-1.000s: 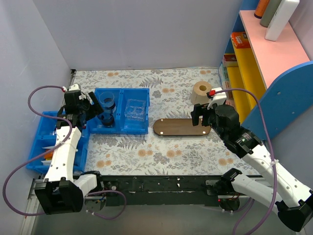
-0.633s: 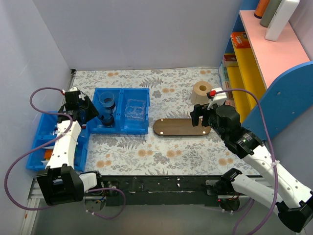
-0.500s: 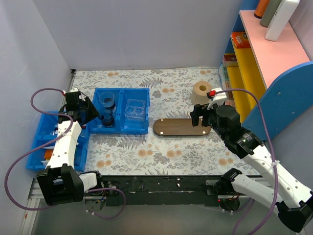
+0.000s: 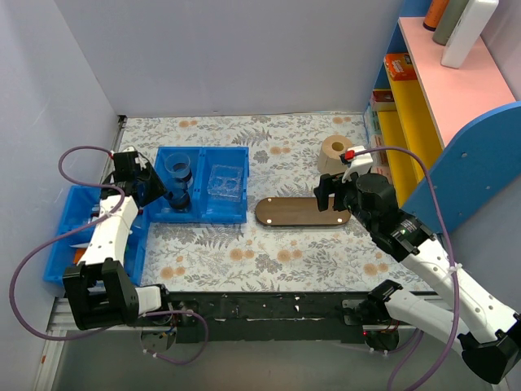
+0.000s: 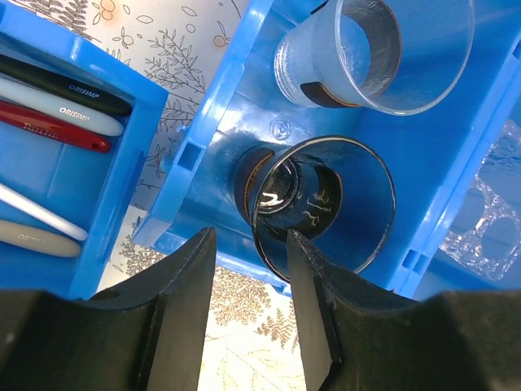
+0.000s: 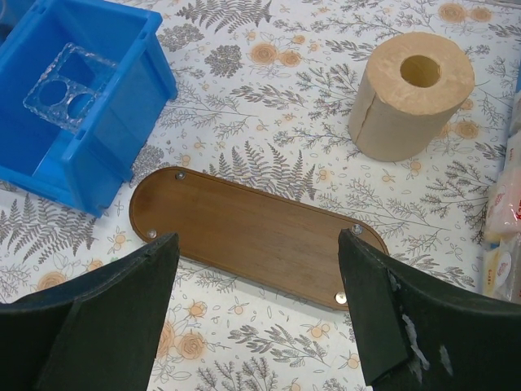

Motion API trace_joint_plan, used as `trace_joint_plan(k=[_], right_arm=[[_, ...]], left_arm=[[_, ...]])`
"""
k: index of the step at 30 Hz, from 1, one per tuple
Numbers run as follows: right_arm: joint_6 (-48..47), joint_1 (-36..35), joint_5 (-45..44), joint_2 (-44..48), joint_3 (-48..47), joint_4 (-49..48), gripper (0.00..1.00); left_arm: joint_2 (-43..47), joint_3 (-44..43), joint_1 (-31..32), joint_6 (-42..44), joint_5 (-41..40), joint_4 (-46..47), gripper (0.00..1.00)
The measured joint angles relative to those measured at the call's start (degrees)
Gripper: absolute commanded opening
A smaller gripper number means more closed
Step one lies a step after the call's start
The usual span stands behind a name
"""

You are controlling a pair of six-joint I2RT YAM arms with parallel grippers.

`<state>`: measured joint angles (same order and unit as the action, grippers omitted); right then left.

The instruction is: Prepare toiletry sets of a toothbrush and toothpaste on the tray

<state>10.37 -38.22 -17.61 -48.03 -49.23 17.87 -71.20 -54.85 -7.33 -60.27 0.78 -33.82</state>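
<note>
The dark brown wooden tray (image 4: 295,213) lies bare on the flowered cloth, and it also shows in the right wrist view (image 6: 244,228). My right gripper (image 4: 328,195) hovers open over its right part (image 6: 256,242). My left gripper (image 4: 159,189) is closing at the near-left wall of a blue bin (image 4: 203,215). In the left wrist view its fingertips (image 5: 251,244) straddle the rim of a dark cup (image 5: 326,208) and are closing on it. Several toothbrushes (image 5: 57,110) lie in the left blue bin (image 4: 61,244). No yellow-gold toothpaste shows.
A clear cup (image 5: 383,49) stands behind the dark one. A clear plastic holder (image 6: 63,81) sits in the bin's right compartment. A toilet roll (image 4: 334,152) stands behind the tray. A yellow and pink shelf (image 4: 415,106) fills the right side. An orange item (image 4: 79,257) lies in the left bin.
My left gripper has come down at the cup bin's wall. My right gripper has shifted slightly left over the tray.
</note>
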Motion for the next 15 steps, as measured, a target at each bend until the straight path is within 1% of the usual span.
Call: trace_joint_plan(k=[1,4,7,11,15], right_arm=[[0.0,0.0,0.0,0.0,0.0,0.0,0.86],[0.0,0.0,0.0,0.0,0.0,0.0,0.86],[0.0,0.0,0.0,0.1,0.0,0.0,0.86],[0.0,0.0,0.0,0.1,0.0,0.0,0.86],[0.0,0.0,0.0,0.1,0.0,0.0,0.86]], left_arm=[[-0.4,0.0,0.0,0.0,0.1,0.2,0.35],[-2.0,0.1,0.0,0.1,0.2,1.1,0.33],[-3.5,0.1,0.0,0.3,0.2,1.6,0.27],[-4.6,0.2,0.0,0.4,0.2,2.1,0.26],[-5.7,0.7,0.0,0.5,0.3,3.0,0.22]])
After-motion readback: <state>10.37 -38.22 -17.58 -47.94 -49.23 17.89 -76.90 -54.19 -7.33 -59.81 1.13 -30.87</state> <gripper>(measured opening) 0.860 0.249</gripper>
